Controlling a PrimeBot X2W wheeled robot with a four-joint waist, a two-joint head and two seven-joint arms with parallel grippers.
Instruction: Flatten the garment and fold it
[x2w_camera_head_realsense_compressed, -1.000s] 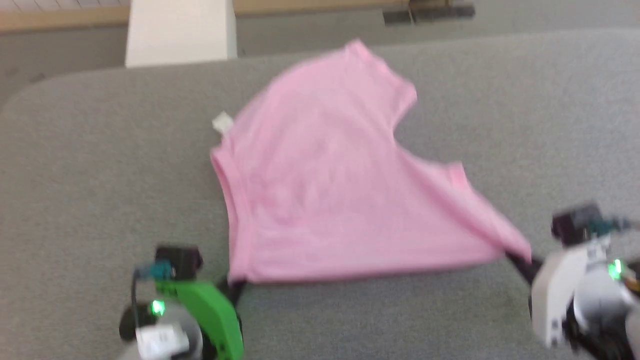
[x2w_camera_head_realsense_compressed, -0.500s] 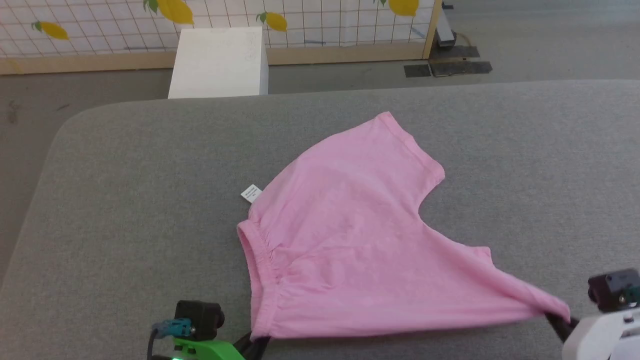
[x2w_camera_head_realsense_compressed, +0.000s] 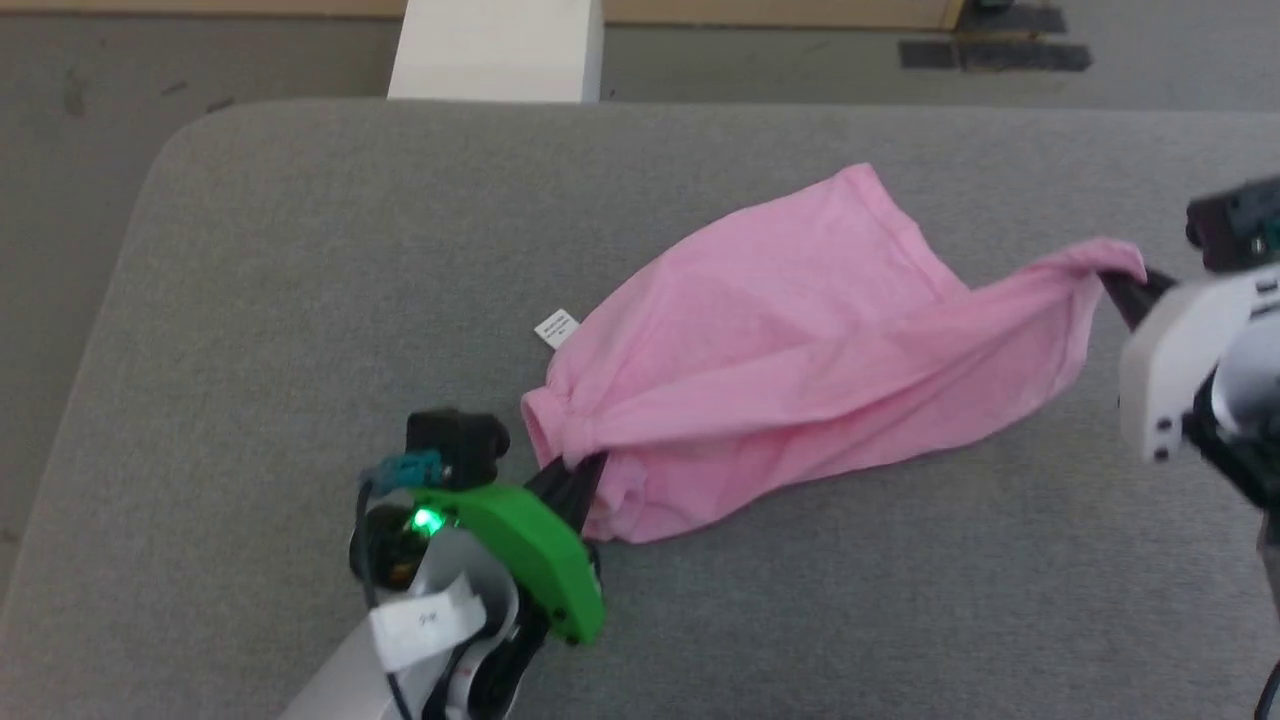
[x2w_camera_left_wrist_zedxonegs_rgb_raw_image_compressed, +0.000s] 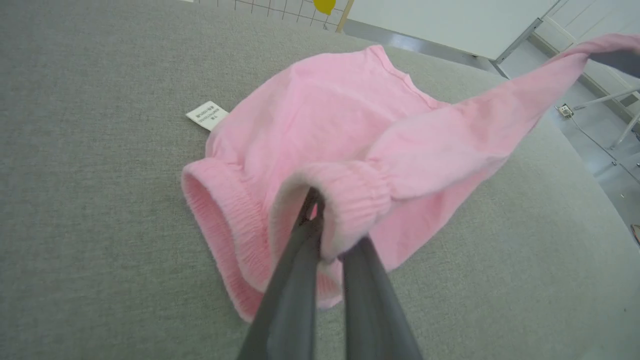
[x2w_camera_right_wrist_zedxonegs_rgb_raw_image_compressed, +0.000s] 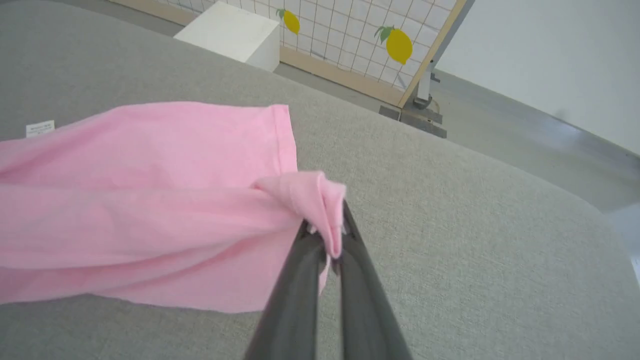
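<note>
The garment (x2w_camera_head_realsense_compressed: 800, 340), light-pink shorts with a small white label (x2w_camera_head_realsense_compressed: 557, 328), lies partly doubled over on the grey table (x2w_camera_head_realsense_compressed: 300, 300). My left gripper (x2w_camera_head_realsense_compressed: 580, 468) is shut on the gathered waistband corner (x2w_camera_left_wrist_zedxonegs_rgb_raw_image_compressed: 345, 195) at the near left, lifted off the surface. My right gripper (x2w_camera_head_realsense_compressed: 1115, 283) is shut on a leg-hem corner (x2w_camera_right_wrist_zedxonegs_rgb_raw_image_compressed: 320, 205) at the right, held above the table, so the near edge hangs stretched between both. The far leg (x2w_camera_head_realsense_compressed: 860, 215) rests flat on the table.
A white box (x2w_camera_head_realsense_compressed: 497, 50) stands on the floor beyond the table's far edge. A gridded screen with lemon prints (x2w_camera_right_wrist_zedxonegs_rgb_raw_image_compressed: 380, 45) on a wooden frame stands further back. The table's rounded left corner (x2w_camera_head_realsense_compressed: 180, 140) is close by.
Both grippers have lifted their corners and carried them away from me over the shorts; the near edge now hangs above the table. The head camera has also shifted.
</note>
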